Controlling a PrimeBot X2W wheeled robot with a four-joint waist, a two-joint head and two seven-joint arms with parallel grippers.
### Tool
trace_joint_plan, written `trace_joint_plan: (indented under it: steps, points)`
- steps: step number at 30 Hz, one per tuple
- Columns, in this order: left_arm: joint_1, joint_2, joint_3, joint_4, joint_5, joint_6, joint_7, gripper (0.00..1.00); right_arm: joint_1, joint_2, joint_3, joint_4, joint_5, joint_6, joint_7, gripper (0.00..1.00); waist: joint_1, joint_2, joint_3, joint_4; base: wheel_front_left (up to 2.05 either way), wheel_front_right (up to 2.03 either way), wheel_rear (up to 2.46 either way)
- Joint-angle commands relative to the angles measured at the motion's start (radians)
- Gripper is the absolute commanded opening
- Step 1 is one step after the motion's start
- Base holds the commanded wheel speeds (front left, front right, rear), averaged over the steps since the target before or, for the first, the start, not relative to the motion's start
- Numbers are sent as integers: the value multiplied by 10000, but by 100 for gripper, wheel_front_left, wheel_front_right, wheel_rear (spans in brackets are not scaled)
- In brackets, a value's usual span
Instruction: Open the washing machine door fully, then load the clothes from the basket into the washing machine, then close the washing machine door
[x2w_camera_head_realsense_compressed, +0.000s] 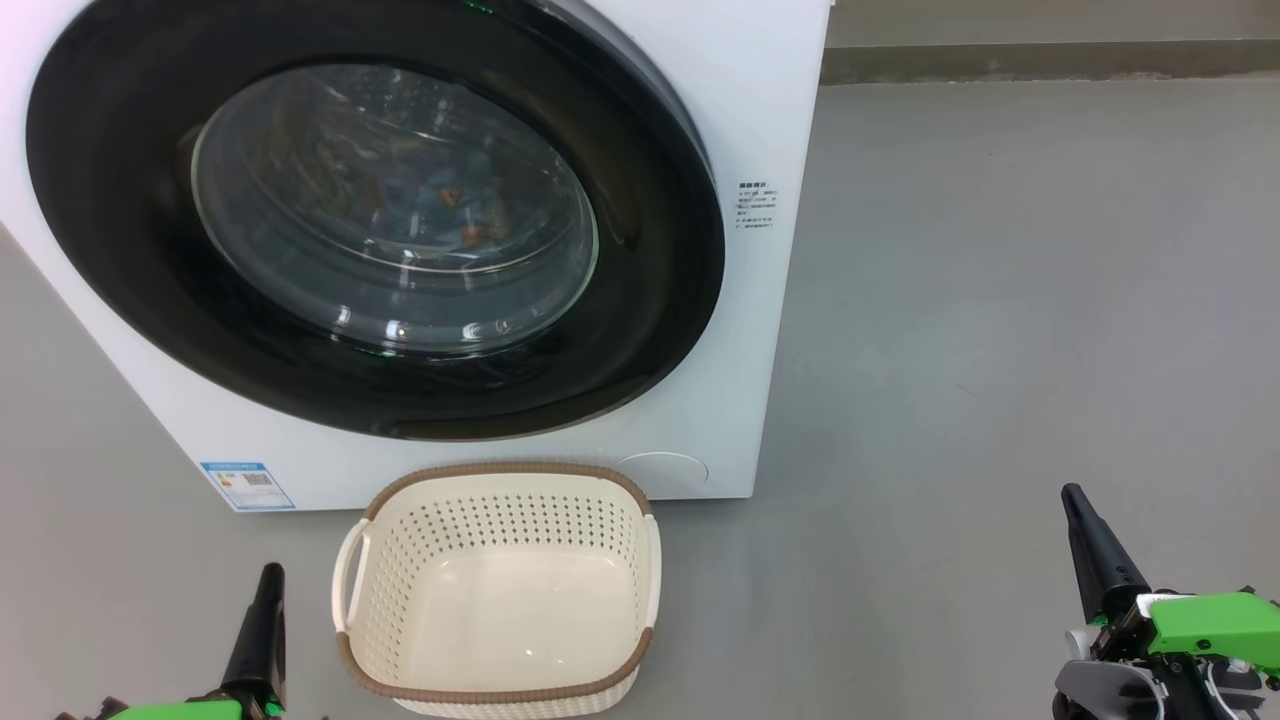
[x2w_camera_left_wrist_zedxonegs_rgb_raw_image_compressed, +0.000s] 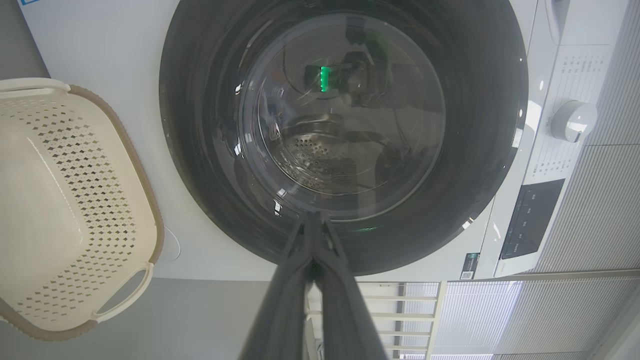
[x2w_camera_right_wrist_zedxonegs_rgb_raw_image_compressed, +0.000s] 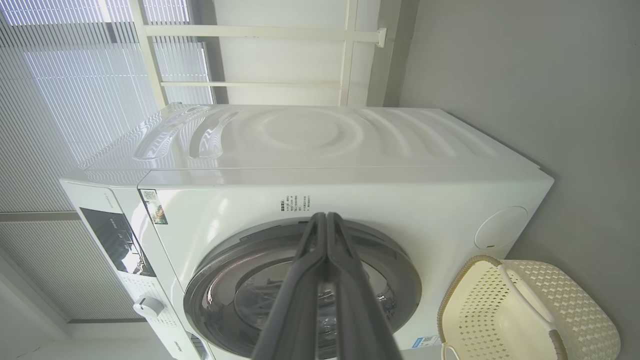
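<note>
The washing machine (x2w_camera_head_realsense_compressed: 770, 110) stands in front of me with the washing machine door (x2w_camera_head_realsense_compressed: 655, 300) shut flat against its white front. Through the glass bowl, the clothes (x2w_camera_head_realsense_compressed: 440, 210) show as blue fabric with orange patches inside the drum. On the floor below the door sits the basket (x2w_camera_head_realsense_compressed: 500, 468), its bare cream bottom showing. My left gripper (x2w_camera_head_realsense_compressed: 270, 575) hovers shut just left of the basket, and in the left wrist view its tips (x2w_camera_left_wrist_zedxonegs_rgb_raw_image_compressed: 314, 217) point at the door's rim (x2w_camera_left_wrist_zedxonegs_rgb_raw_image_compressed: 200, 150). My right gripper (x2w_camera_head_realsense_compressed: 1073, 493) is shut, far right, holding nothing.
Grey floor (x2w_camera_head_realsense_compressed: 1000, 300) stretches to the right of the machine up to a wall skirting (x2w_camera_head_realsense_compressed: 1050, 60). A blue label (x2w_camera_head_realsense_compressed: 247, 485) marks the machine's lower left front. The control panel (x2w_camera_left_wrist_zedxonegs_rgb_raw_image_compressed: 532, 217) and dial (x2w_camera_left_wrist_zedxonegs_rgb_raw_image_compressed: 572, 120) lie at the machine's top.
</note>
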Motion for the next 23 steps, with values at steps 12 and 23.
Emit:
trace_joint_plan:
  steps: [12,23]
  points:
    - [-426,93,319,-314,-83,4,60,0,-438,-80,179,-297,-31,17,77,0,0,0,0,0,0,0,0]
    - [-426,93,318,-314,-83,4,60,0,-438,-80,178,-297,-31,17,77,0,0,0,0,0,0,0,0]
